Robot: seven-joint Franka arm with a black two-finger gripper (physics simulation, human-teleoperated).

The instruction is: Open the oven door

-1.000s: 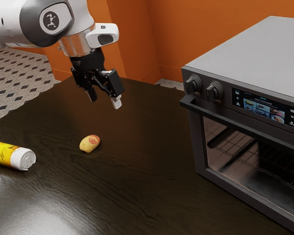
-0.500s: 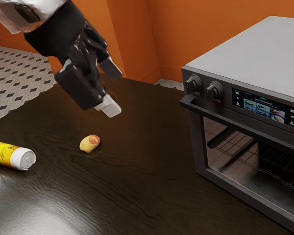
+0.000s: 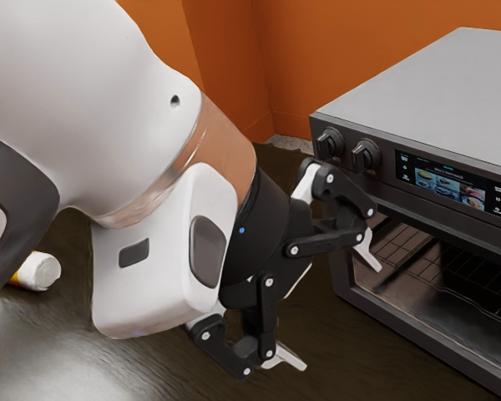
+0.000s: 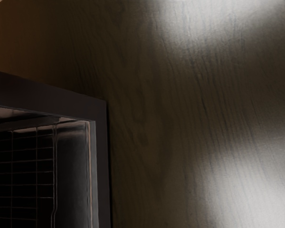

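Counter (image 3: 154,368) is carrying oven (image 3: 426,92), exterior view's right. Door (image 3: 344,284) is sitting closed; opening is all remaining. Handle (image 3: 434,222) is running along door's top. Jaws are standing spread, pinching nothing, near handle's end; contact, can't tell. Reach is looking mostly done; catching handle, pulling door are pending.

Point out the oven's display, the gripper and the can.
Oven's display (image 3: 439,180): exterior view, middle of its screen.
Gripper (image 3: 332,308): exterior view, midway between its fingertips.
Can (image 3: 42,271): exterior view, its white end.
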